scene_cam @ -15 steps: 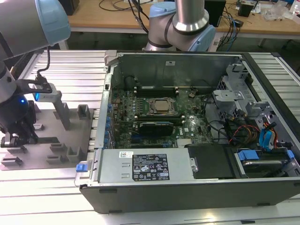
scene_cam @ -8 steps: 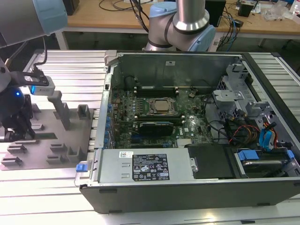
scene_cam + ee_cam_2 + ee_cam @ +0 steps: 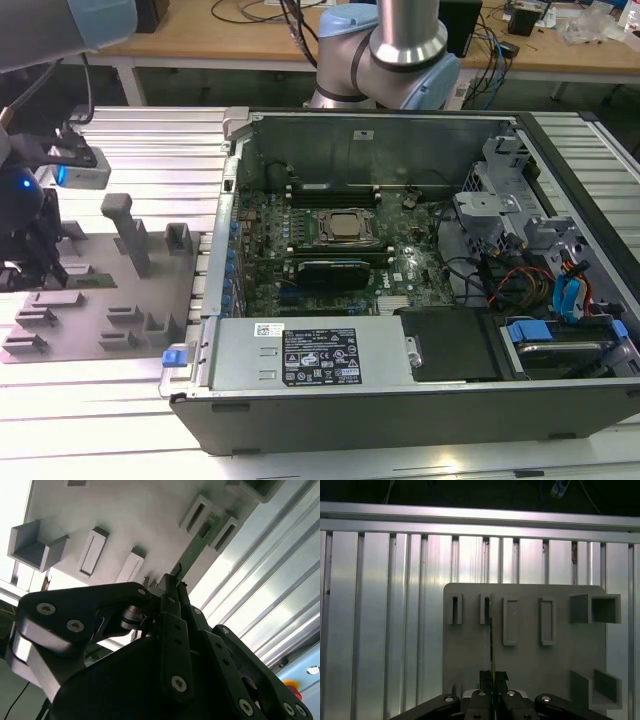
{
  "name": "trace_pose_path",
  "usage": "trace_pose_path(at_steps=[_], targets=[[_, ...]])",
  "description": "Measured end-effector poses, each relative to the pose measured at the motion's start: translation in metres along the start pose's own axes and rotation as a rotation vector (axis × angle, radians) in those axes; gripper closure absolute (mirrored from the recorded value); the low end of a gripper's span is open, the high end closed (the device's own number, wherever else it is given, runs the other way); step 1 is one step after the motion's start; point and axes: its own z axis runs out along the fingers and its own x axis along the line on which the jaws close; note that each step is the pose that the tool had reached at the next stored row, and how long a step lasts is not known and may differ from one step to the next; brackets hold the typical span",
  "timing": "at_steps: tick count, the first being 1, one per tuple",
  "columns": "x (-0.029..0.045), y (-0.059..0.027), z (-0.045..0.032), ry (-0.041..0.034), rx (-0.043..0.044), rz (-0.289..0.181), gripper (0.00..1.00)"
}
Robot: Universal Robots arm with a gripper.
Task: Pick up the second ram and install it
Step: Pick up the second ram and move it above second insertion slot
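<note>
Black hand (image 3: 173,582) is pinched nearly shut on the near end of the ram (image 3: 197,542), whose long axis runs straight out from it above the grey holder (image 3: 470,650), well apart from the open case (image 3: 400,420).

Thin green second ram (image 3: 196,544), edge-on, seemingly gripped at one end.

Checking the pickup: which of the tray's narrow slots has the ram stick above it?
The slot second from the tray's side edge: the second ram's thin edge runs from above it to the shut end effector. The other slots have no stick.
</note>
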Motion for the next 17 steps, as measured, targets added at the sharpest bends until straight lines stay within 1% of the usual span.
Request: trace_pose_path(at_steps=[2, 8, 12, 17], targets=[[-0.0002, 0.0002, -0.0043, 0.0001, -0.0001, 0.0, 0.89], [-0.0009, 0.001, -0.0235, 0.0, 0.0, 0.0, 0.89], [-0.0012, 0.0013, -0.0295, 0.0001, -0.0001, 0.0, 0.89], [-0.0021, 0.002, -0.0459, 0.0001, -0.0001, 0.0, 0.89]])
